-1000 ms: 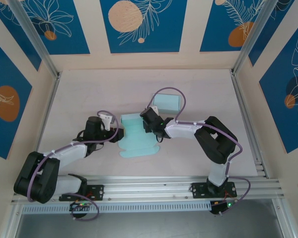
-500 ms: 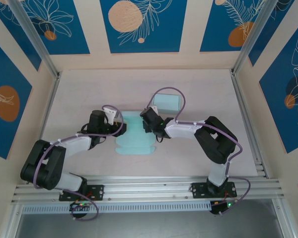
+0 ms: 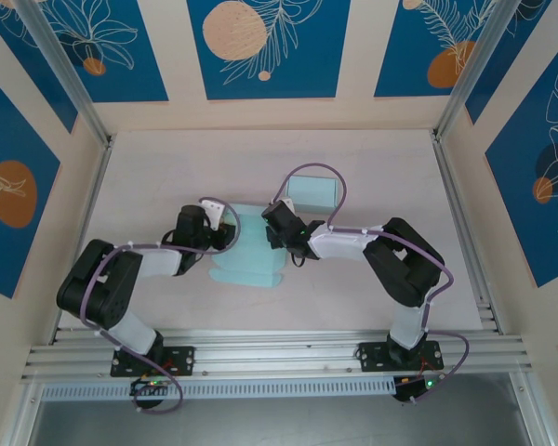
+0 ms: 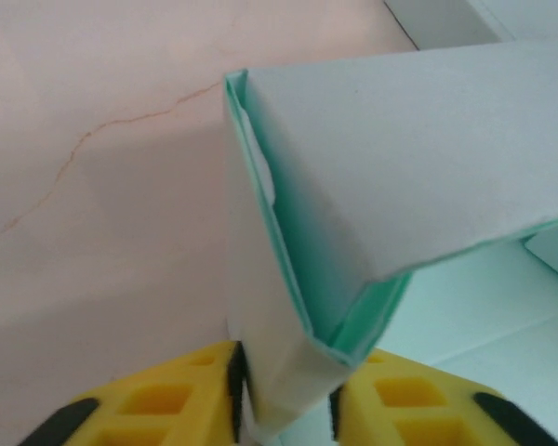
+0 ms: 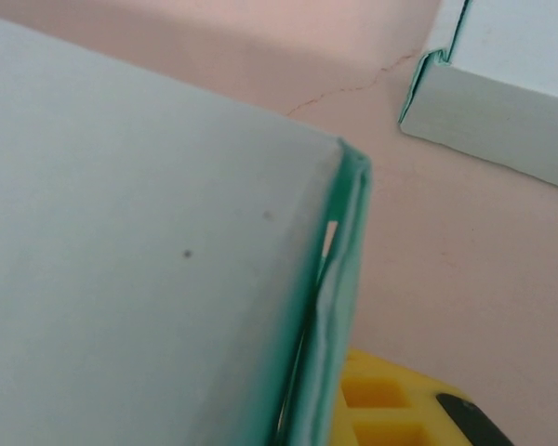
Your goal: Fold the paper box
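Thing: paper box (image 3: 249,251), pale mint card, a cut blank only part-folded.
Place: middle of the table, a touch left of centre.
Base: here it lies flat on the tabletop, its lobed near flap spread out flat too.
Left wall (image 4: 381,158): up off the table, doubled over on itself, greener inner face showing along the crease.
Right wall (image 5: 139,232): raised as well, two layers, a thin gap between them at the corner.
Top: open.
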`<state>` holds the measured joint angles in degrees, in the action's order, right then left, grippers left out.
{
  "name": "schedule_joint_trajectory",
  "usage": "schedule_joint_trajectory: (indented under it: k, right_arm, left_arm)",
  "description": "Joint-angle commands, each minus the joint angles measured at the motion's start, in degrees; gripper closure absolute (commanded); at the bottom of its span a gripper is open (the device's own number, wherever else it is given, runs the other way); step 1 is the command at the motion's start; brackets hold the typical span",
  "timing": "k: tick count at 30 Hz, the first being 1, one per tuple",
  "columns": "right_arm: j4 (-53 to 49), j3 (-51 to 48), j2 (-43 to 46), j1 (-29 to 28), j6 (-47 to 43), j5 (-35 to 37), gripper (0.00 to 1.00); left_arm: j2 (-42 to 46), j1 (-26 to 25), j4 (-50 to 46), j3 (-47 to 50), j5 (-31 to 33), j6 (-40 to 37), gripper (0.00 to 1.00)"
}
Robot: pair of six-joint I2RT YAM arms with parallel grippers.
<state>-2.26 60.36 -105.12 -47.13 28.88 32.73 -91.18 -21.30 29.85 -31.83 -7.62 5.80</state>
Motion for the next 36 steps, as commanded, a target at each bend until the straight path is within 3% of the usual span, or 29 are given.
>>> schedule_joint_trajectory:
  k: [1,10,18,24,29,33,36]
  right_arm:
    - [-0.1,-0.4,-0.3,-0.7,-1.2,-1.9,0.81]
    - [-1.0,1.3,-0.8,-0.6,-0.3,-1.8,0.81]
    - [-3.1,1.3,0.0,-0.6,1.7,0.7,0.81]
    - [-3.7,-0.3,2.0,-0.8,2.8,6.5,0.81]
    - [-4.9,-0.7,4.3,-2.0,4.2,13.6,0.81]
    - [-14.6,4.2,3.2,-4.3,11.7,24.9,0.93]
    - [-37.9,12.5,0.1,-6.1,30.0,36.5,1.00]
  left_arm:
    - [-0.8,-0.5,5.4,-1.2,4.6,-0.3,0.74]
    - [-1.2,-1.8,9.8,-1.3,8.6,-0.2,0.96]
    - [6.8,-5.6,6.1,1.7,8.9,3.7,1.00]
    - [18.1,-7.8,-0.1,6.2,6.7,10.0,1.00]
    - [28.9,-10.6,-5.8,9.1,10.6,10.6,1.00]
    - [32.5,-13.6,-5.9,10.4,17.7,10.1,1.00]
    - [33.3,-15.6,-3.3,11.3,23.3,9.6,1.00]
